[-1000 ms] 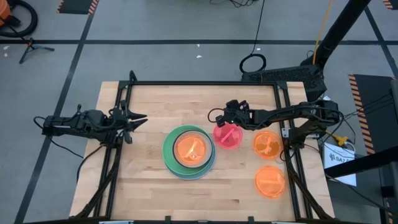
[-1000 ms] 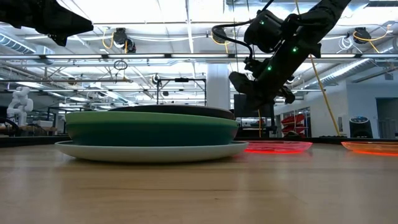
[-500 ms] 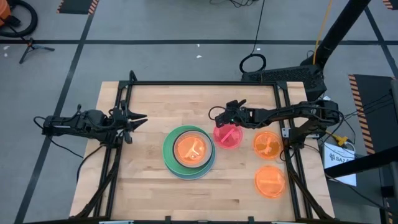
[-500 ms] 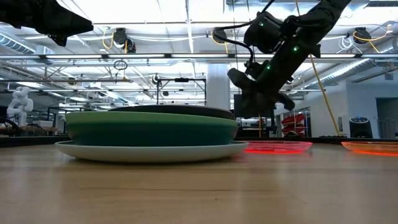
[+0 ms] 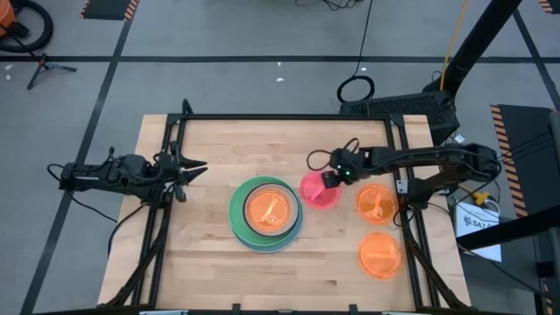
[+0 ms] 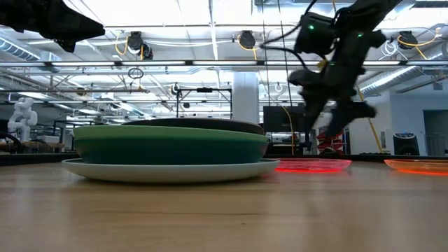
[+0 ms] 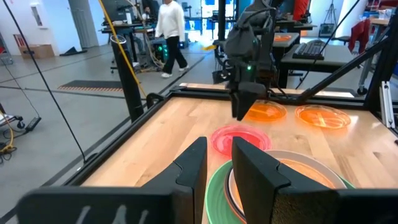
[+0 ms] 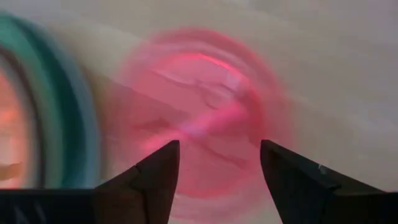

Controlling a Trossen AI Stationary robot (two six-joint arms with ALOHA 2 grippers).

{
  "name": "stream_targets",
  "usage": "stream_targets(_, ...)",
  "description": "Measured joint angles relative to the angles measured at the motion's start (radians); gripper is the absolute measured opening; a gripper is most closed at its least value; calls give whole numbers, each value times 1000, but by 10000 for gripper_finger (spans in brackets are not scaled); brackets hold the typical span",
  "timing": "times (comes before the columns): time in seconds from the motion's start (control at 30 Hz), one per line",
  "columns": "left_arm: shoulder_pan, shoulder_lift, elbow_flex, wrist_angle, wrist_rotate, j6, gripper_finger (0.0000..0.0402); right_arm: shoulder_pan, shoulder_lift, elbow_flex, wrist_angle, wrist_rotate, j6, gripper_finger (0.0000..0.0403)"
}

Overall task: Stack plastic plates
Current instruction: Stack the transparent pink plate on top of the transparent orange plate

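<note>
A stack of plastic plates (image 5: 266,213) stands mid-table: a whitish one at the bottom, teal and green above it, then dark grey, with an orange one on top. To its right a small pink plate (image 5: 320,191) lies flat on the wood. My right gripper (image 5: 330,179) hovers open above the pink plate's far side; in its wrist view the pink plate (image 8: 199,112) shows between the spread fingers, untouched. My left gripper (image 5: 194,169) waits over the table's left part, its fingers a narrow gap apart and empty.
Two translucent orange plates (image 5: 377,202) (image 5: 380,255) lie flat near the table's right edge. A black frame rail (image 5: 289,117) runs around the table. Bare wood lies in front of the stack. A person (image 7: 169,31) walks in the room beyond.
My right gripper has moved a little toward the table's right edge above the pink plate, has turned, and has opened its fingers. The pink plate lies where it was.
</note>
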Motion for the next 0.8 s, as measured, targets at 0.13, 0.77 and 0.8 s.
stream_targets(0.13, 0, 0, 0, 0, 0, 2, 83, 5, -26, 0, -177, 66, 55, 214)
stream_targets(0.77, 0, 0, 0, 3, 0, 1, 83, 11, 143, 0, -75, 133, 25, 212)
stream_targets(0.8, 0, 0, 0, 3, 0, 0, 83, 11, 150, 0, -63, 133, 21, 212)
